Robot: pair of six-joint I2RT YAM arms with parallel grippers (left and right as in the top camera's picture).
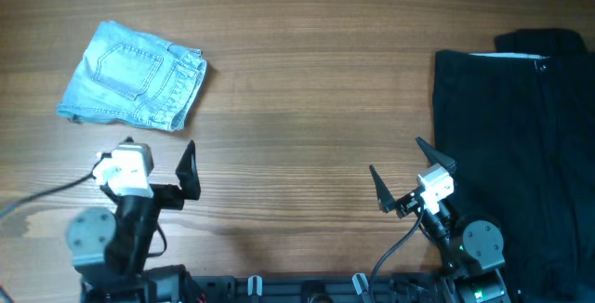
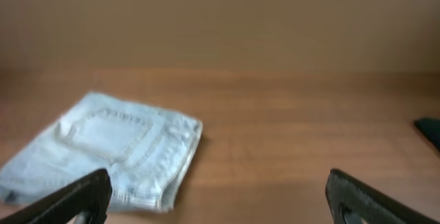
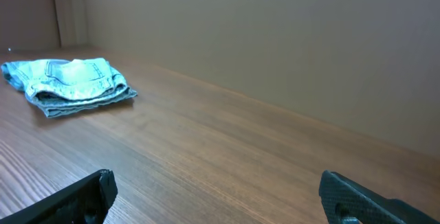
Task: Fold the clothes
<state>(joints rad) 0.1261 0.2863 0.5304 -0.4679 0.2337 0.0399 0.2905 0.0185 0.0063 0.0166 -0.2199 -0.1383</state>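
The light blue denim shorts (image 1: 132, 75) lie folded into a compact square at the far left of the wooden table, a stitched back pocket facing up. They also show in the left wrist view (image 2: 110, 147) and in the right wrist view (image 3: 69, 84). My left gripper (image 1: 158, 157) is open and empty, just in front of the shorts and apart from them. My right gripper (image 1: 404, 165) is open and empty over bare wood at the front right.
A large plain black garment (image 1: 521, 145) covers the right end of the table, close to the right arm. Its corner shows in the left wrist view (image 2: 430, 131). Bare wood lies between the shorts and the black garment.
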